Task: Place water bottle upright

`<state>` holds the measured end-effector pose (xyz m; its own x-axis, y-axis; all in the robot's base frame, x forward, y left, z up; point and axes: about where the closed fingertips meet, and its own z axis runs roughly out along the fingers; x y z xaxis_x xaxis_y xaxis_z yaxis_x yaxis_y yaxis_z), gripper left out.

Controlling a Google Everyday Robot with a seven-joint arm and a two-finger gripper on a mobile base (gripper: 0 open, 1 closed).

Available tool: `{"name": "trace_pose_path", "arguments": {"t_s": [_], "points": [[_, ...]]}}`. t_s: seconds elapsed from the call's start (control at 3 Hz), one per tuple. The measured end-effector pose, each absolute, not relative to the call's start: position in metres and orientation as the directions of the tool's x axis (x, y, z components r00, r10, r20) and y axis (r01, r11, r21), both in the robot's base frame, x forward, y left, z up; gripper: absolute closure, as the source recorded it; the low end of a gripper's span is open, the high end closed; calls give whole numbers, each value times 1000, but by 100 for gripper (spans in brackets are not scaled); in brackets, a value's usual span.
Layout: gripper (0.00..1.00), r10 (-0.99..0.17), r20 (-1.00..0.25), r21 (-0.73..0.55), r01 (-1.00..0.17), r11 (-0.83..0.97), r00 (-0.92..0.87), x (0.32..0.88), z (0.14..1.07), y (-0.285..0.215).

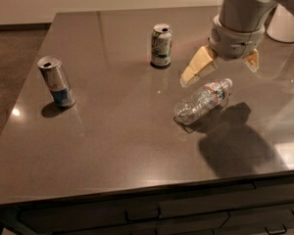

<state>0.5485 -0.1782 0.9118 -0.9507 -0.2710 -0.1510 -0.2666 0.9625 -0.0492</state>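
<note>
The water bottle [204, 101] lies on its side on the dark table [117, 131], right of centre. It is clear and ribbed, with its white cap pointing to the upper right and a red-and-white label band near the neck. My gripper [220, 67] hangs just above and behind the bottle's cap end. It is open and empty, with one tan finger [197, 66] to the left and the other finger [252, 61] to the right. It does not touch the bottle.
A green-white soda can [161, 45] stands upright behind the bottle. A silver-blue slim can [56, 81] stands upright at the left. A white object [285, 23] sits at the far right edge. Drawer fronts run below the table's front edge.
</note>
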Motion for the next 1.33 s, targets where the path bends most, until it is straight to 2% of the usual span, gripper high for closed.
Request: {"name": "trace_pose_path", "arguments": {"t_s": [0.33, 1.0, 1.33], "points": [[0, -148, -110, -19, -147, 989, -983, 553, 903, -176], [0, 250, -31, 28, 250, 968, -968, 551, 888, -184], [0, 400, 21, 33, 401, 916, -916, 545, 872, -184]]}}
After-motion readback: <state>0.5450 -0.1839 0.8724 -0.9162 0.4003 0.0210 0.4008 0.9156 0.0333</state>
